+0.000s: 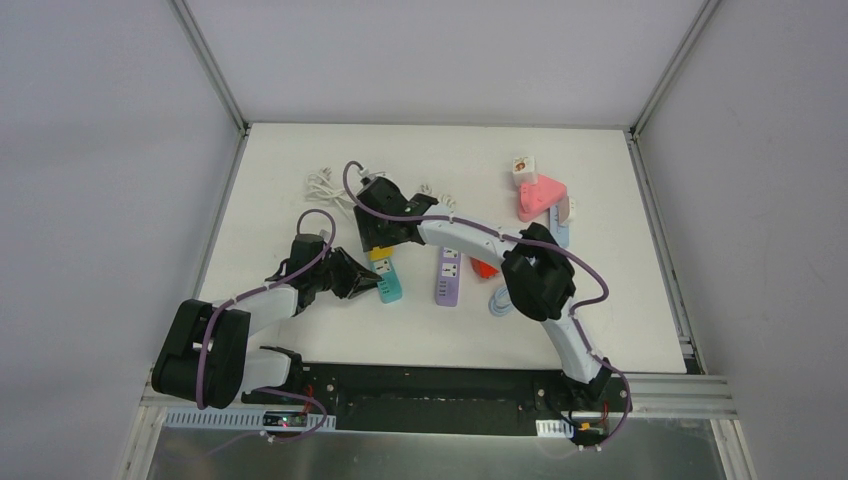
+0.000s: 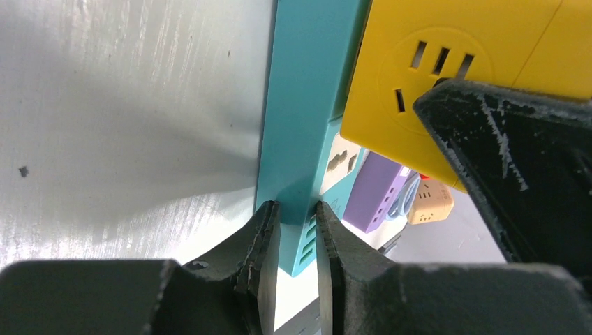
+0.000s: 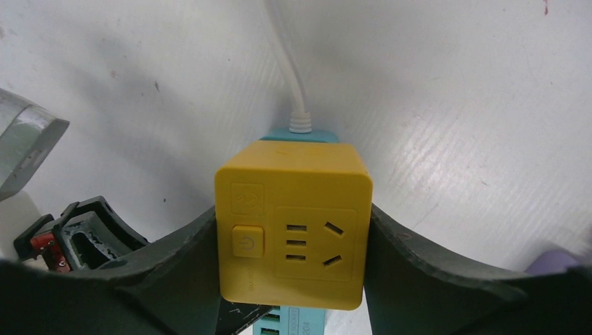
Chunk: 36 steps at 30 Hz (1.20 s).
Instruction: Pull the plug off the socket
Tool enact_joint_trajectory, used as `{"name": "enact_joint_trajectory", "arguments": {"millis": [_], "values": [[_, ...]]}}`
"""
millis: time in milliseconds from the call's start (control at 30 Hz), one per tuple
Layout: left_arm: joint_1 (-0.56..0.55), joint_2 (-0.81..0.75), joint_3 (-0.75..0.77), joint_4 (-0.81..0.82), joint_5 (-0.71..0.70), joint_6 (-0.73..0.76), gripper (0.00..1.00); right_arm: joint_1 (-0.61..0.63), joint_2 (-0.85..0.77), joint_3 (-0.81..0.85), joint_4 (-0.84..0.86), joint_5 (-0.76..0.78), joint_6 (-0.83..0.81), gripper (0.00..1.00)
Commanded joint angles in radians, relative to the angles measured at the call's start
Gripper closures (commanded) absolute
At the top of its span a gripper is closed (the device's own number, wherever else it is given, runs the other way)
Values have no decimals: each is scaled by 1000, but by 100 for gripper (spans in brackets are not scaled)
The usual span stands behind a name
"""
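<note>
Right wrist view: right fingers (image 3: pixel 419 262) clamp the rigid, likely slick yellow cube plug (image 3: pixel 293 223) by its flat sides. Left fingers (image 2: pixel 262 241) pinch the probably light teal socket strip (image 2: pixel 300 105).

A white table (image 1: pixel 620 330) fills the middle of the overhead view, boxed in on 3 sides by plain pale grey walls: back wall (image 1: pixel 430 50), left wall (image 1: pixel 90 180) and right wall (image 1: pixel 760 180). 2 slim metal struts (image 1: pixel 210 65) rise from its far corners. Along the near edge runs a black strip (image 1: pixel 430 385), then a brushed metal shelf (image 1: pixel 430 455). The light is soft and even. Up close the tabletop shows a streaky sheen and a small dark speck (image 2: pixel 23 171)
</note>
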Motion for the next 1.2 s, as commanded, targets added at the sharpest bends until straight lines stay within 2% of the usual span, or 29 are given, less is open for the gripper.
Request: {"name": "enact_joint_trajectory", "arguments": {"millis": [0,200,367,433,600,733,800,967,1033,1167], "values": [[-1,64,-54,-210,-207,48,79,98,-29,138,-76,42,32,100],[-1,60,-54,-219,-210,48,80,96,-70,142,-72,102,-18,100],[0,57,-55,-218,-210,48,80,15,-170,-6,94,-206,91,100],[-1,55,-56,-219,-211,48,80,9,-172,-31,119,-231,97,100],[-1,62,-53,-223,-214,50,80,82,-62,103,-37,26,4,100],[-1,62,-52,-224,-213,51,80,90,-49,151,-80,90,-24,100],[-1,61,-53,-225,-211,52,80,72,-74,145,-65,29,-20,100],[-1,60,-52,-225,-207,57,80,-6,-158,33,77,-238,85,100],[-1,59,-49,-225,-209,58,81,6,-148,35,70,-207,70,100],[-1,59,-46,-224,-212,60,80,79,-48,163,-79,37,-33,100]]}}
